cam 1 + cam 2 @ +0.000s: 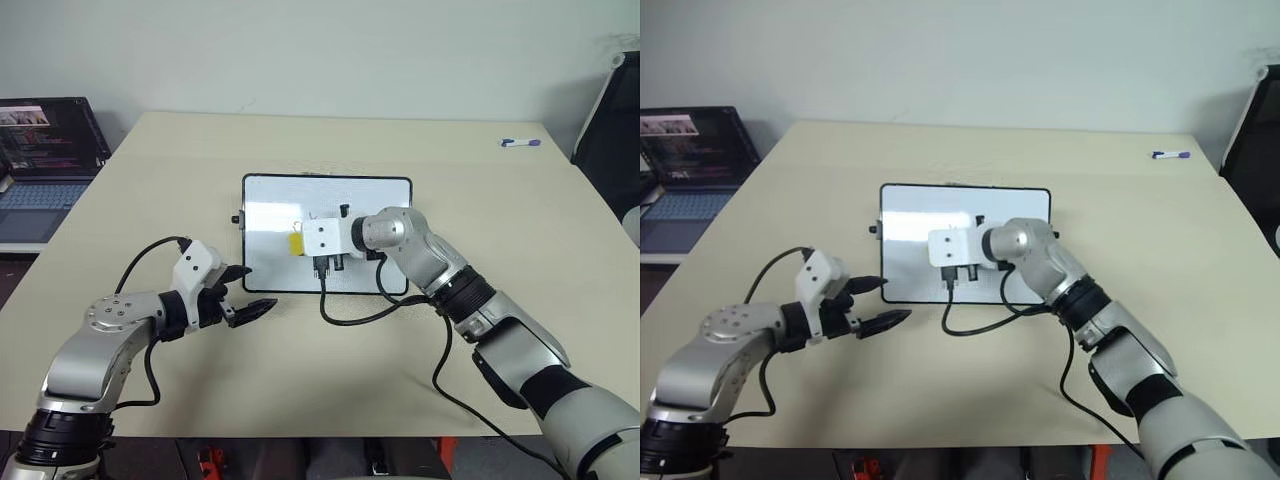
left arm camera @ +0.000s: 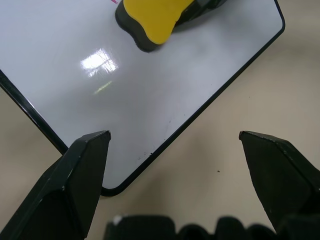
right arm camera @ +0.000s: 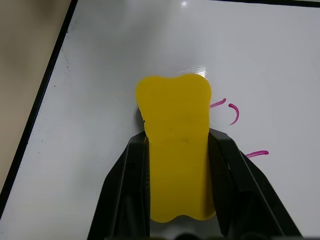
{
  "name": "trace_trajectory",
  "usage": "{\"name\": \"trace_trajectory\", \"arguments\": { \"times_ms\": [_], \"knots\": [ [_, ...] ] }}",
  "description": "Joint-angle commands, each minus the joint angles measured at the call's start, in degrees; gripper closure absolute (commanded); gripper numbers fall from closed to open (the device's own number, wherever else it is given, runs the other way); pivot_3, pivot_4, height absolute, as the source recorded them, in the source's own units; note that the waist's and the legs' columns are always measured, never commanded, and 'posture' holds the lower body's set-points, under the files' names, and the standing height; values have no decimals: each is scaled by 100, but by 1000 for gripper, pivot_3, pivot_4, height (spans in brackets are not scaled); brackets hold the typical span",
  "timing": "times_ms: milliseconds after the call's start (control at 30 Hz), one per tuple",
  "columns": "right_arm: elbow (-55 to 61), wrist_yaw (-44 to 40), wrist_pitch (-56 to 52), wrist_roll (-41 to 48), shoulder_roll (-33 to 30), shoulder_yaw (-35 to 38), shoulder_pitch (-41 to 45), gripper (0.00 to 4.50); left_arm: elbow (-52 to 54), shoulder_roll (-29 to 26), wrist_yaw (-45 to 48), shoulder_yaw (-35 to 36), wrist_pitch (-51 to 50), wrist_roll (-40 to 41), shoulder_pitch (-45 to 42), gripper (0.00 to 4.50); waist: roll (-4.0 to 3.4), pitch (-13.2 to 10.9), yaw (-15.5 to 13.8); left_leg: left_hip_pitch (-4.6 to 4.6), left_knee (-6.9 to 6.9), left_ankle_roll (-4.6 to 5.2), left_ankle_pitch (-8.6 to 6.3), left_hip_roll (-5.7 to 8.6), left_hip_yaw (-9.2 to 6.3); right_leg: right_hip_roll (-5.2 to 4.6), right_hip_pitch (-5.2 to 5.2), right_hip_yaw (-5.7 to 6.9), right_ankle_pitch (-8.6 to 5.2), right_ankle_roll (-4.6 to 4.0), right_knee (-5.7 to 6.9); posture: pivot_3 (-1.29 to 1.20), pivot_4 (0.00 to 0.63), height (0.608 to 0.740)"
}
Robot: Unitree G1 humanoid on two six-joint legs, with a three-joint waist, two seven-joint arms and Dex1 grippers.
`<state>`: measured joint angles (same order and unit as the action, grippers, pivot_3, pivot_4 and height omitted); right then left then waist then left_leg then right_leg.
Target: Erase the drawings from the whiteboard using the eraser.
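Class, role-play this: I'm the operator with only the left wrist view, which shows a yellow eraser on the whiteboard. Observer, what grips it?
Observer: The right gripper is shut on the eraser.
Operator: Is anything drawn beside it?
Observer: Yes, three short magenta strokes lie on the whiteboard right next to the eraser.
Operator: Anything else lying about?
Observer: A marker pen sits near the far right corner of the table.

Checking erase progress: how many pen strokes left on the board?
3 strokes beside the eraser on the whiteboard: two near its tip, one lower. More may hide under it.
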<state>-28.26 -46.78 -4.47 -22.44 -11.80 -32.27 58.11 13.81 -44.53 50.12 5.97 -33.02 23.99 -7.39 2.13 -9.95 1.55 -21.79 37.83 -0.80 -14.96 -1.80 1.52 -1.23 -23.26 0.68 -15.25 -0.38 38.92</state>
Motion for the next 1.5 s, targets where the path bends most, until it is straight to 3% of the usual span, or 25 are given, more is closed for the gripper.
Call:
{"name": "trace_trajectory", "arguments": {
  "times_ms": [33, 300, 467, 600, 800, 967, 1167, 1500],
  "knots": [
    [-809, 526, -123, -172, -149, 287, 229, 3305, 203, 18, -31, 56, 110, 5, 18, 0, -3, -2, -3, 1, 2, 0, 1, 0, 0, 0, 0, 0, 0, -1, 2, 0, 150, 740],
    [-353, -581, -155, -49, -346, -48, -104, 3306, 211, 22, -33, 55, 103, 11, 3, 0, 1, 1, -82, 1, 6, 4, 4, 0, -1, -3, 3, 0, -23, -3, -1, 0, 150, 740],
    [-872, 398, -221, -155, -141, 366, 239, 3306, 209, 15, -34, 44, 101, 21, -16, 0, -3, -1, -38, 1, 0, 4, 3, -5, 3, -3, 2, 2, -4, -1, -1, 0, 150, 740],
    [-1070, 317, -127, -98, -260, 375, 356, 3306, 204, 14, -33, 37, 106, 16, -21, 0, -7, -4, -56, 1, 2, 6, 5, -5, 2, -3, -1, 3, -15, -21, 0, 0, 150, 740],
    [-264, -854, -424, 298, -296, 196, -82, 3307, 184, 25, -36, 14, 104, 12, -65, 0, -6, -4, -137, 0, 4, 10, 7, -5, 1, -5, -2, 4, -20, -15, -6, 0, 150, 740],
    [-756, 35, -760, 392, 179, 682, 224, 3308, 177, 49, -50, -15, 107, 14, -97, 0, -10, -6, -55, -9, -5, 7, 5, -14, 15, -4, -8, 3, 3, -15, -5, 0, 150, 740],
    [-1211, 158, -519, 266, -23, 581, 423, 3308, 201, 76, -88, -27, 108, 16, -74, 0, -15, -10, -43, -8, -4, 8, 5, -12, 7, -4, -7, 8, -13, -42, -6, 0, 150, 740],
    [-1955, 426, -130, 197, -434, 613, 730, 3308, 203, 126, -106, -54, 108, 15, -87, 0, -18, -11, -156, -4, -1, 8, 6, -9, 4, -7, -11, 7, -27, -14, -8, 0, 150, 740]
  ]
}}
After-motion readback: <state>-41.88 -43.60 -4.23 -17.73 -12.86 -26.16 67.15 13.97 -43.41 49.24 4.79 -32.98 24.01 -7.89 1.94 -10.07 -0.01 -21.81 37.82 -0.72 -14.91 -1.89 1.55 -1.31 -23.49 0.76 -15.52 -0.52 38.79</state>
